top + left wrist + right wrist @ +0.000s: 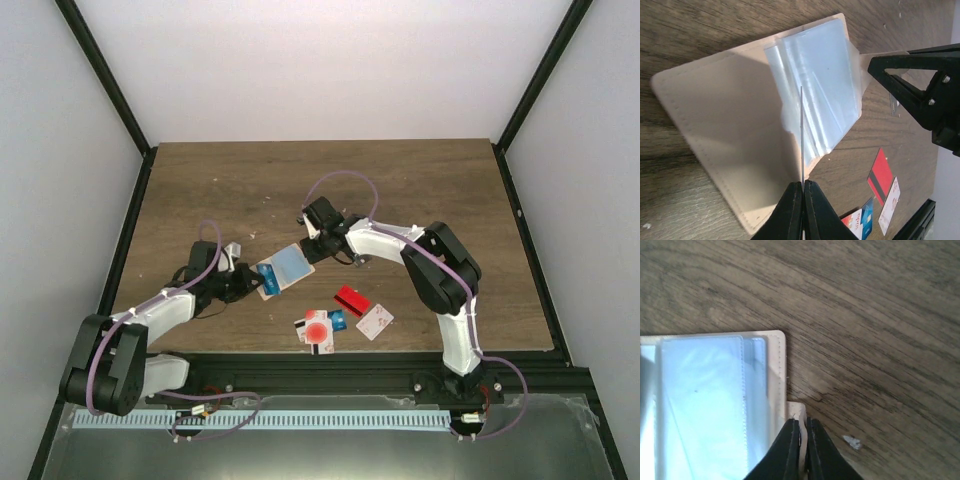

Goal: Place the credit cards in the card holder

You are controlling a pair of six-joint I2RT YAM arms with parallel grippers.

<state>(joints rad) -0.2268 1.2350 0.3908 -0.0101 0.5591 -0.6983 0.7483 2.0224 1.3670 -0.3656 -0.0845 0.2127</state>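
The beige card holder (293, 265) lies open on the table with its clear plastic sleeves (815, 75) facing up. My right gripper (318, 243) is shut on the holder's small tab (799, 412) at its far edge. My left gripper (803, 184) is shut on a thin card (802, 135), seen edge-on, standing over the sleeves at the holder's near side. In the top view this card (267, 280) looks blue and white. A red card (351, 299), a white card with a red dot (316, 328), a blue card (338, 321) and a white card (374, 321) lie near the front edge.
The loose cards lie in a cluster between the arms, near the table's front edge. The black rail (330, 365) runs along the front. A small pale speck (852, 442) lies on the wood beside the right gripper.
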